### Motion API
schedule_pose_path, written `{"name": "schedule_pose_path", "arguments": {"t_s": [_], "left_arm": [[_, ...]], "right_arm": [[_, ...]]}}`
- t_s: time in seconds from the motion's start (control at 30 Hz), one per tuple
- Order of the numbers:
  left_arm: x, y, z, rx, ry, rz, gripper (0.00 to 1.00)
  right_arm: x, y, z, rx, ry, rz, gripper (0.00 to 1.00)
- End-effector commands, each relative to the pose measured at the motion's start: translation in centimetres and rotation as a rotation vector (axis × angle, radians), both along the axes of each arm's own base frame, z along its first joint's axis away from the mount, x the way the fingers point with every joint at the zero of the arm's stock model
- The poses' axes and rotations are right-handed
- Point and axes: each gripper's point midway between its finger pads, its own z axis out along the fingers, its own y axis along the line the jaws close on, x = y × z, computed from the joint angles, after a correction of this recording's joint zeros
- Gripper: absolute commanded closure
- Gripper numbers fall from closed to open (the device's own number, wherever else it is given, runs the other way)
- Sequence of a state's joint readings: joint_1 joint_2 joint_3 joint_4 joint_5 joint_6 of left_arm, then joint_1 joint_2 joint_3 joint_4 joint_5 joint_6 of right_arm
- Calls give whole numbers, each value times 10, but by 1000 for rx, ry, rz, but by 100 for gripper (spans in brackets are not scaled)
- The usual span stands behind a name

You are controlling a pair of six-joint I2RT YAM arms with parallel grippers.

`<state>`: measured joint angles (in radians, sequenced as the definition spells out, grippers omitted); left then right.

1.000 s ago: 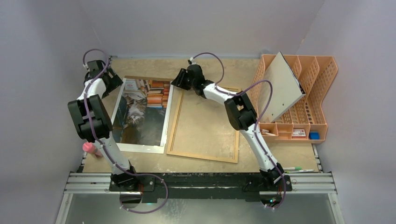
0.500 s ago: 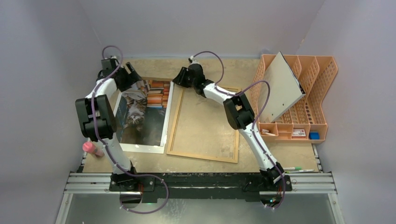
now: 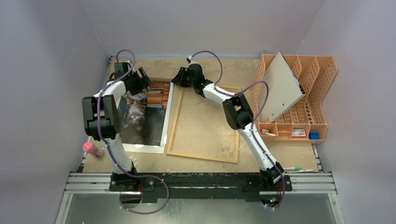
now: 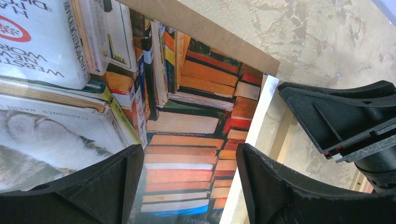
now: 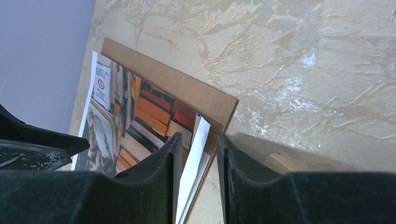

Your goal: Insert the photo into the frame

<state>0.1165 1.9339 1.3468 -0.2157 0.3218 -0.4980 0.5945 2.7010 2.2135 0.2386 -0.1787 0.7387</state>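
Left end effector (image 4: 187, 151) released, right end effector (image 5: 199, 142) maybe clenched (can't tell) on the white border (image 5: 189, 182) of the paper cat-and-books photo (image 3: 142, 112) beside the thin light-wood frame (image 3: 201, 156); a shallow pinch could crease it.

On the pale chipboard table (image 3: 233, 67), the large paper cat-and-books photo (image 3: 142, 114) lies at the left, the thin light-wood rectangular frame (image 3: 201, 157) flat just to its right, and farther right the orange plastic file rack (image 3: 322, 93) stands with a grey-white board (image 3: 280, 86) leaning in it.
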Motion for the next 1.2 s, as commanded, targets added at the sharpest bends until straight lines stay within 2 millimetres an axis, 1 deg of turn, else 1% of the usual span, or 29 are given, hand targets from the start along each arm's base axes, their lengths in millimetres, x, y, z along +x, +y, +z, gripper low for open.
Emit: {"name": "schedule_pose_path", "arguments": {"t_s": [0.0, 0.17, 0.33, 0.5, 0.67, 0.93, 1.17], "left_arm": [[5, -1, 12, -11, -48, 2, 24], [4, -1, 10, -7, -42, 1, 24], [3, 0, 8, -4, -36, 1, 24], [4, 2, 9, 4, -39, 6, 24], [4, 2, 7, 7, -35, 9, 24], [6, 3, 8, 11, -38, 12, 24], [6, 3, 12, 7, -48, 12, 24]], "right_arm": [[3, 4, -3, -17, -29, 27, 64], [0, 5, -7, -18, -26, 42, 64], [-3, 8, -6, -21, -30, 62, 63], [-10, 13, -9, -52, -35, 86, 62], [-14, 17, -5, -71, -49, 96, 61], [-23, 28, 5, -60, -76, 160, 59], [-36, 39, -1, -45, -50, 216, 58]]}}
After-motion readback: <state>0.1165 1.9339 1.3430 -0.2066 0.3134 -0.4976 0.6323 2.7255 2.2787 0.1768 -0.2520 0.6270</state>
